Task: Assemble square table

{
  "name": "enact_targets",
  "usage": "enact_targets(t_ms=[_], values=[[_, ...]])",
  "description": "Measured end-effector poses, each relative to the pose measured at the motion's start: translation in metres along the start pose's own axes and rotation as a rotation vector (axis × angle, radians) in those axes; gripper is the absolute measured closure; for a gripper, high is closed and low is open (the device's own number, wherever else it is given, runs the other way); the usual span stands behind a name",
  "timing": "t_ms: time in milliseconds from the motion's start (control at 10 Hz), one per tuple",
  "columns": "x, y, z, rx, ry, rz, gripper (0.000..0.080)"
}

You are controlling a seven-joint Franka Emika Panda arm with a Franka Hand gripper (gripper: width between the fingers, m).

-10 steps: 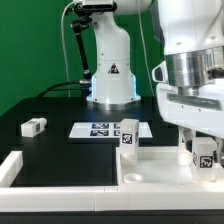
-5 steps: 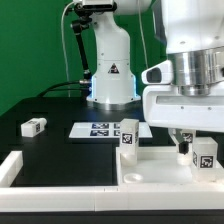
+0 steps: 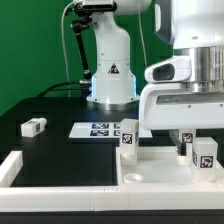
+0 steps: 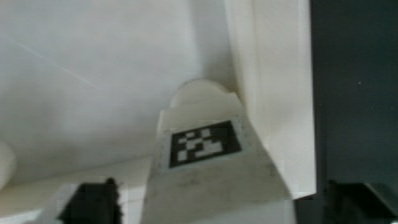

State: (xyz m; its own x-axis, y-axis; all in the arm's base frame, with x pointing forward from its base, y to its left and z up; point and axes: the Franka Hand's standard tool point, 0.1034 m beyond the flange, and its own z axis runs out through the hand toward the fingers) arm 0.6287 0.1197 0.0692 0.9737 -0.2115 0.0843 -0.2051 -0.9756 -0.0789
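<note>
White arm [image 3: 192,40] points straight down, end effector [image 4: 224,202] spread astride a leg [image 4: 205,120].

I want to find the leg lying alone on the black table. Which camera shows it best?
The exterior view: the lone leg lies whole at its left. The wrist view misses it, showing a different tagged leg close up.

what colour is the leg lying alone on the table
White leg with a black-and-white tag; exterior view.

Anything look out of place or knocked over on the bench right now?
Nothing damaged. One leg lies on its side on the black table, at the exterior view's left, apart from the tabletop, where three legs stand upright.
</note>
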Motion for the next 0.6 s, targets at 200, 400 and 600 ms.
enact_targets(t_ms=[200, 400, 600], values=[[-0.0001, 0.0004, 0.0004, 0.001, -0.001, 0.109, 0.0512], [0.0001, 0.0008, 0.0003, 0.000, -0.001, 0.217, 0.0511], [-0.0004, 0.0018, -0.0001, -0.010, -0.015, 0.507, 0.0511]])
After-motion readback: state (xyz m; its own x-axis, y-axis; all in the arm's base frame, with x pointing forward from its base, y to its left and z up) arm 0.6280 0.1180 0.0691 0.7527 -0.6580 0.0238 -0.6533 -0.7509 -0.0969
